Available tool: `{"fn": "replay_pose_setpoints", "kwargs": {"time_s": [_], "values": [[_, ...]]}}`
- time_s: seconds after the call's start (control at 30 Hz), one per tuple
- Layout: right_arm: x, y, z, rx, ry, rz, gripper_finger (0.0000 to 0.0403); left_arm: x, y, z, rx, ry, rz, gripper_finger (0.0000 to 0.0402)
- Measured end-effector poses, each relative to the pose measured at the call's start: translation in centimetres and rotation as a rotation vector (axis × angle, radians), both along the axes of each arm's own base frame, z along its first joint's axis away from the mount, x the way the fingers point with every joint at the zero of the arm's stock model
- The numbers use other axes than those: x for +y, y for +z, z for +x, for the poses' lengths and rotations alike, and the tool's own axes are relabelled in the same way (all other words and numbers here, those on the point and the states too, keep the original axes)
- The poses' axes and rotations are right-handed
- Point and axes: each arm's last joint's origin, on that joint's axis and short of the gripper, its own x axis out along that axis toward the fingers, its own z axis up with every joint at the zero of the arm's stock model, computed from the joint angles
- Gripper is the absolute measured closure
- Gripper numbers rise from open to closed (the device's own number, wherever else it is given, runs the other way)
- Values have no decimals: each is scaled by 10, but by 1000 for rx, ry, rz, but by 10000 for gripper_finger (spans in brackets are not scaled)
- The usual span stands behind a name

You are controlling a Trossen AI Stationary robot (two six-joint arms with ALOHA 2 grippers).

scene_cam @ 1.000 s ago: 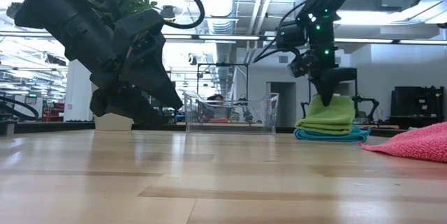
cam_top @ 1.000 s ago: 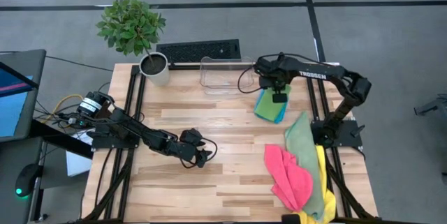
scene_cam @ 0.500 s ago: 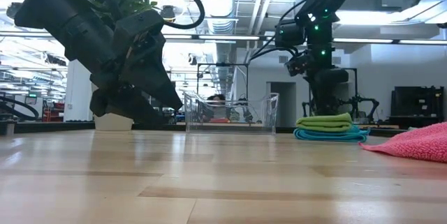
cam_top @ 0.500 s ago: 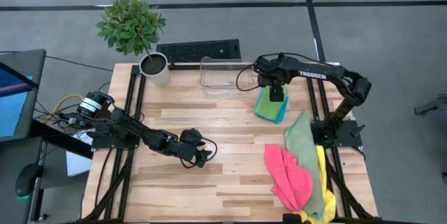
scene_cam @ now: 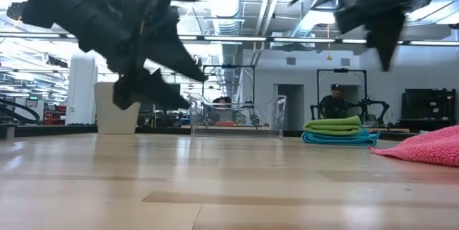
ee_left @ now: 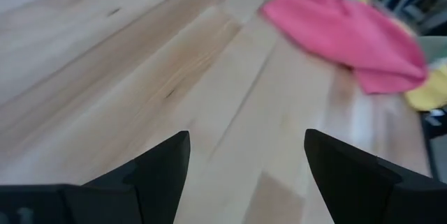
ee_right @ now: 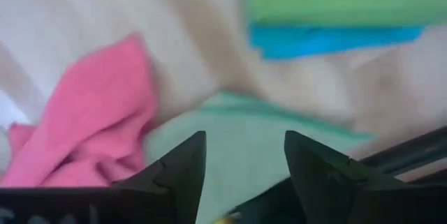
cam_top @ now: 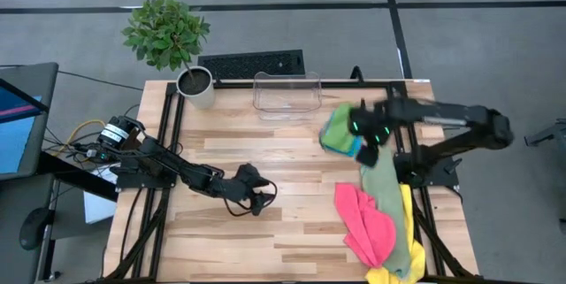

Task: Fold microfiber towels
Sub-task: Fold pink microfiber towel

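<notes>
Two towels are done: the bright green towel [cam_top: 336,126] lies folded on the bright blue towel [cam_top: 347,147], stacked at about two o'clock on the counter [cam_top: 265,160], just beside the clear bin [cam_top: 286,92].

My right tool [cam_top: 370,142] is empty, its two prongs standing apart, and hangs over the gap between that stack and the loose pile. My wrist camera looks straight down on the pale sage towel [ee_right: 230,147], with the pink towel [ee_right: 91,119] to one side.

My left tool [cam_top: 256,191] waits wide and empty near counter centre, at about seven o'clock, facing the pink towel across bare wood.

Unfolded stock lies at four to five o'clock: sage uppermost, pink beside it, the yellow towel [cam_top: 409,240] partly underneath and trailing over the counter edge.

Assessment: the stacking step is closed out; picking the third towel is in hand. The next move calls for a descent onto the pink towel, a pinch on one layer only, then dragging it clear to open counter so both tools can flatten it.
</notes>
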Motion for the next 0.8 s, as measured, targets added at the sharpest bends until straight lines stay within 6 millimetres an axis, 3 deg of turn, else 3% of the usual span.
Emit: {"fn": "replay_pose_setpoints", "kwargs": {"time_s": [0.17,0.4,0.5,0.8], "values": [[59,-23,-21,-13,-69,15,195,5,8,7,-86,-49,11,127],[118,-47,-39,-13,-106,68,193,25,30,24,-281,-100,103,127],[134,-50,-45,1,-114,71,194,33,36,46,-325,-136,199,127],[160,-51,-67,30,-171,81,194,31,34,159,-255,-423,379,127]]}}
